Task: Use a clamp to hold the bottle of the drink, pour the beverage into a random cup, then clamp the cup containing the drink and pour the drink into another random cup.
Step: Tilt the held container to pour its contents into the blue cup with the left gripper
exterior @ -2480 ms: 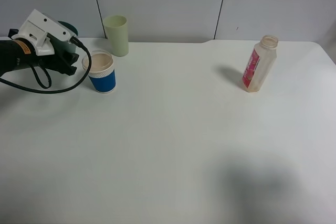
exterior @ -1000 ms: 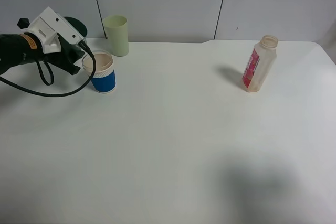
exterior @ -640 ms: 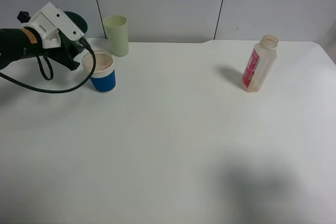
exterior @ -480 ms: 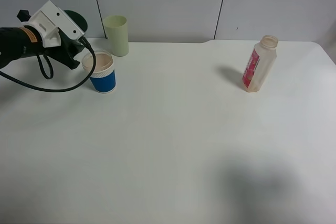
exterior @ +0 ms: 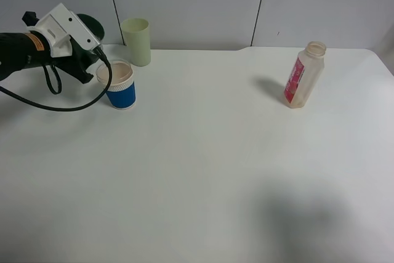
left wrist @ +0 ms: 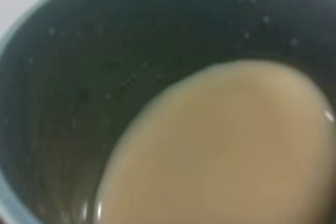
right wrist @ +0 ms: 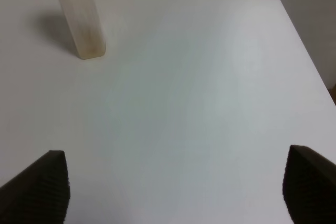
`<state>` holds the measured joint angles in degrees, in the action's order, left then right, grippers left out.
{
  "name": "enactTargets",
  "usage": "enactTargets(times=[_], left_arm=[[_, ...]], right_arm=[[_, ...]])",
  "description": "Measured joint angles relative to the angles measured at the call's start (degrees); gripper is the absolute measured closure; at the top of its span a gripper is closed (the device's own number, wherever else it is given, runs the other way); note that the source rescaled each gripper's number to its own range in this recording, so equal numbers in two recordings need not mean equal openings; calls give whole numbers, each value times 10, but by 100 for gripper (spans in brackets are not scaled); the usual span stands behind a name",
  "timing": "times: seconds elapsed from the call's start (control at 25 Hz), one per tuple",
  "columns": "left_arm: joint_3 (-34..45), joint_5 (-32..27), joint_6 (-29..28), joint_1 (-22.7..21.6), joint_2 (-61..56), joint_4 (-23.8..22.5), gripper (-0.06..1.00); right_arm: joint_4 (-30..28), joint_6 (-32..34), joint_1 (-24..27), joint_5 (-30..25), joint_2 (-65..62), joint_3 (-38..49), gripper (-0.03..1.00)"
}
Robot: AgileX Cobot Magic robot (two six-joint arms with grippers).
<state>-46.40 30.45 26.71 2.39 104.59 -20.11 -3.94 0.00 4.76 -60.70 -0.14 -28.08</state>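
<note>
Second pour, under way by my judgement. My left pincer (exterior: 85, 60) is closed on the teal cup (left wrist: 63, 77), tipped beside the paper cup (exterior: 120, 90). The drink (left wrist: 226, 150) pools low against the teal wall, not yet emptied. The bottle (exterior: 303, 75) stands well apart and looks near empty, so the first pour is done. My right pincer (right wrist: 173, 187) hangs wide, holding nothing.

This looks like a robot test room, a kind of lab. A big, plain white table (exterior: 203, 170) fills most of the view. Behind it is a bare grey wall (exterior: 184, 4) made of flat panels with dark lines between them. A black and white robot arm (exterior: 18, 55) reaches over the table. Only a bottle (exterior: 303, 75), a blue paper cup (exterior: 119, 87) and a pale green cup (exterior: 136, 41) are set out.
</note>
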Motion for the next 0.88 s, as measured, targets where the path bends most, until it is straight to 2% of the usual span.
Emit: enactTargets(times=[0.88], left_arm=[[0,0,90,0,0,-20,94]], right_arm=[[0,0,0,0,0,0,30]])
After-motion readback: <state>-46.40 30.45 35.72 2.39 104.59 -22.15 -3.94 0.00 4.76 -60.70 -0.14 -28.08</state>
